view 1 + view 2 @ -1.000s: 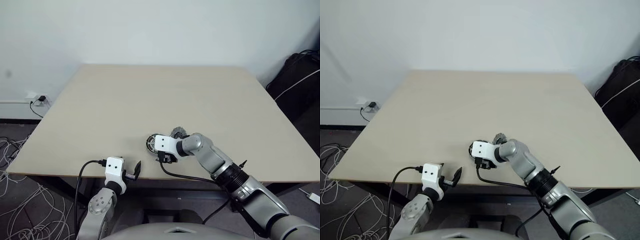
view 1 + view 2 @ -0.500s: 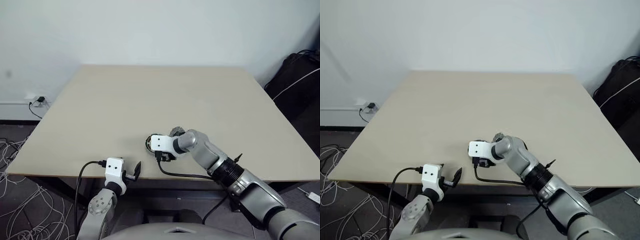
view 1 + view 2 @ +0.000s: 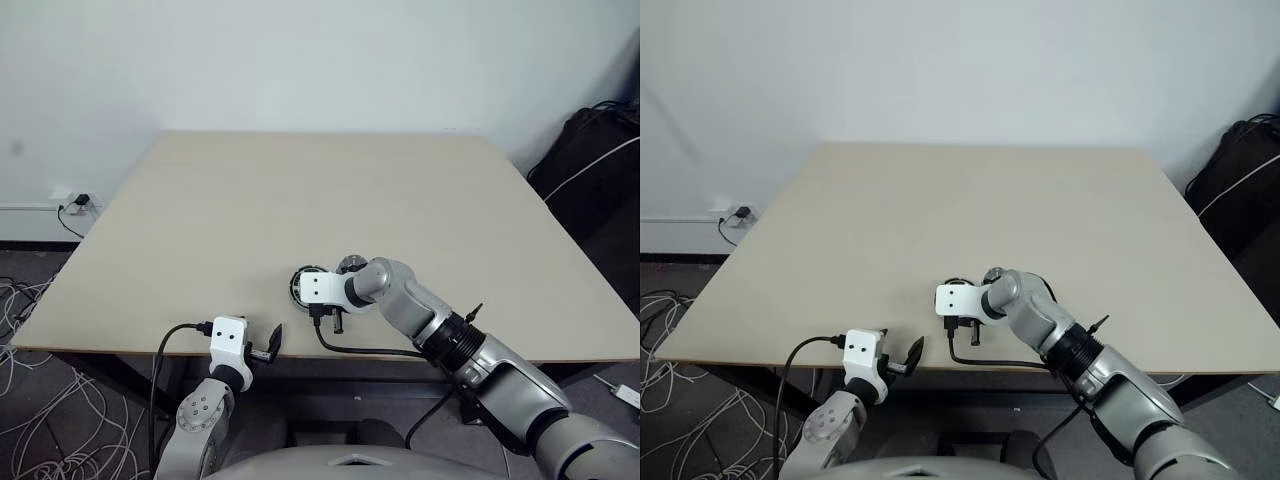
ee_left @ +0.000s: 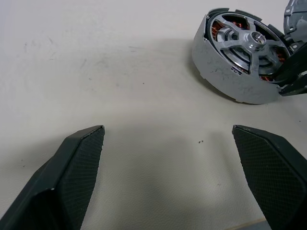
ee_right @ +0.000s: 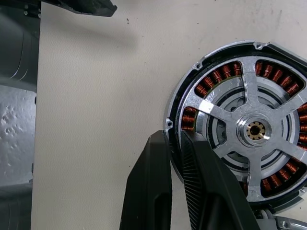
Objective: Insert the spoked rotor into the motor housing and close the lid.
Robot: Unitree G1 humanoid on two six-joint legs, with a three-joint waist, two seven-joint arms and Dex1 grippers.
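Right wrist: R gripper (image 5: pixel 175 143) pinching motor housing (image 5: pixel 240 129) rim

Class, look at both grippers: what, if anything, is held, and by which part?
The right gripper pinches the outer rim of the motor housing, which has the spoked rotor inside. The left gripper holds nothing.

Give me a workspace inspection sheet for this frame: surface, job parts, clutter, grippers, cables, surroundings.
Surface: beige table, bare apart from the parts near its front edge.
Job's things: spoked rotor sits inside the motor housing, copper windings visible between spokes; lid lies just beyond, not on.
Clutter: nothing seen.
Grippers: right gripper pinches the housing rim; left gripper open, holding nothing.
Cables: loose white cables on the floor; wall socket.
Surroundings: white wall, black bag.
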